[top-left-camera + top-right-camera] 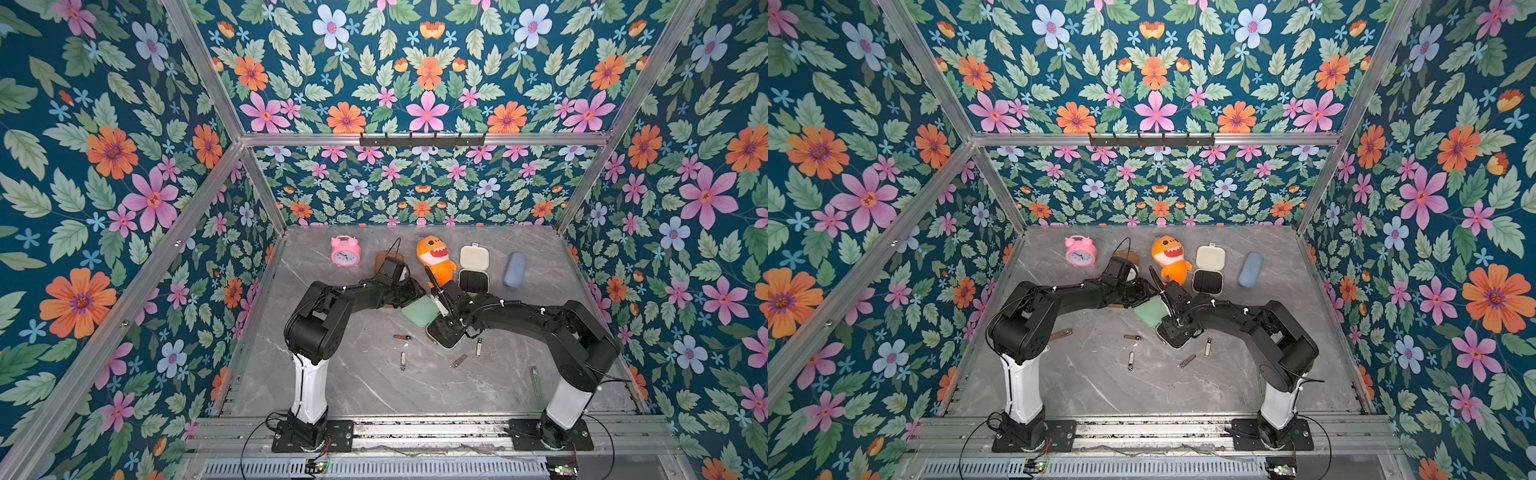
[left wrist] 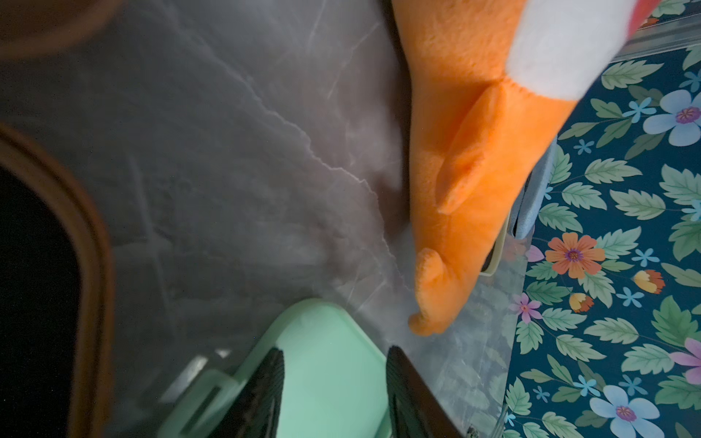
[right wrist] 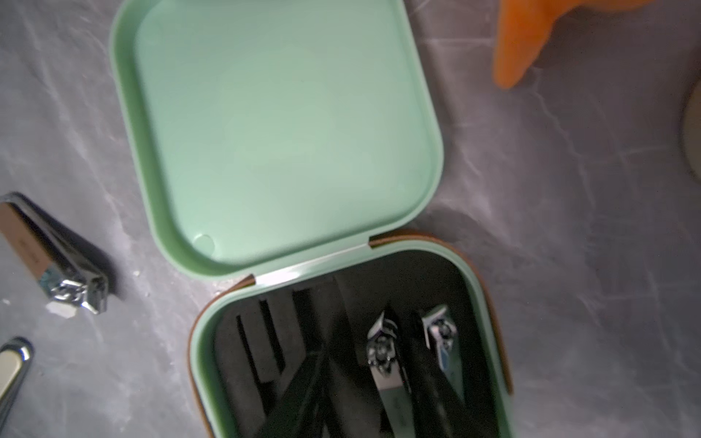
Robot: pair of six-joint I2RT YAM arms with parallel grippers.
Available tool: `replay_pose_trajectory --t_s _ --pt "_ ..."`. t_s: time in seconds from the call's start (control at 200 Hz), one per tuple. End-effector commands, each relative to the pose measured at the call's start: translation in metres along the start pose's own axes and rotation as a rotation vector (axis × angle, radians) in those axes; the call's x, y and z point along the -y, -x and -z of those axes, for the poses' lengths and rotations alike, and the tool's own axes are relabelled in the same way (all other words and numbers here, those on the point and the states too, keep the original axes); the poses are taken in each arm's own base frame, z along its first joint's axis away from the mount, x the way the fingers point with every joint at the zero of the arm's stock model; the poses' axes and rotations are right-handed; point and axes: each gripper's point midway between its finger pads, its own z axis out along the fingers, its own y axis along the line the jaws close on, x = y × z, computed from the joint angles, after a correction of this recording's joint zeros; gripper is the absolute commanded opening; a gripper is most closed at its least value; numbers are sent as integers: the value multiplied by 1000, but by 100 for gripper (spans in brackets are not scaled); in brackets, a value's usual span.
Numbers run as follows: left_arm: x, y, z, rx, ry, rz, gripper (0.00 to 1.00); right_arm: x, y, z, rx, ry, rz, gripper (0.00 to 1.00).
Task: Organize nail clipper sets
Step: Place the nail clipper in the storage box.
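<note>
The mint green case lies open mid-table, lid [image 1: 422,311] flat beside its base [image 3: 212,341]. My right gripper [image 3: 366,341] is open inside the base's black insert, and a metal clipper [image 3: 387,364] lies loose between its fingers. A second clipper [image 3: 442,341] sits alongside. My left gripper [image 2: 335,350] is part shut, with its fingers [image 2: 265,390] around the lid's clasp edge. The cream case [image 1: 473,270] lies open at the back. The brown case [image 2: 91,265] is open, mostly hidden under my left arm. Several loose clippers [image 1: 402,360] lie on the marble in front.
An orange shark plush [image 1: 436,259] lies just behind both grippers, between the brown and cream cases. A pink alarm clock [image 1: 345,250] stands back left and a blue-grey pouch [image 1: 515,270] back right. A green clipper [image 1: 536,380] lies near my right arm's base.
</note>
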Motion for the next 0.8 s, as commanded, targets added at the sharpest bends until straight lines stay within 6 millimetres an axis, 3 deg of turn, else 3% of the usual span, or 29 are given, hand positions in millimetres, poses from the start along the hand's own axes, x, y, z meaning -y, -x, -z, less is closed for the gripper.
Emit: replay_pose_trajectory --t_s 0.0,0.4,0.555,0.795 --pt "-34 -12 -2 -29 129 34 48 9 -4 6 -22 -47 -16 42" --pt "-27 -9 -2 -26 105 25 48 11 15 31 40 -39 -48 54" --pt "-11 -2 5 -7 63 9 48 29 15 37 25 -37 -141 56" --pt "22 11 30 44 -6 -21 51 32 19 37 10 87 -255 74"
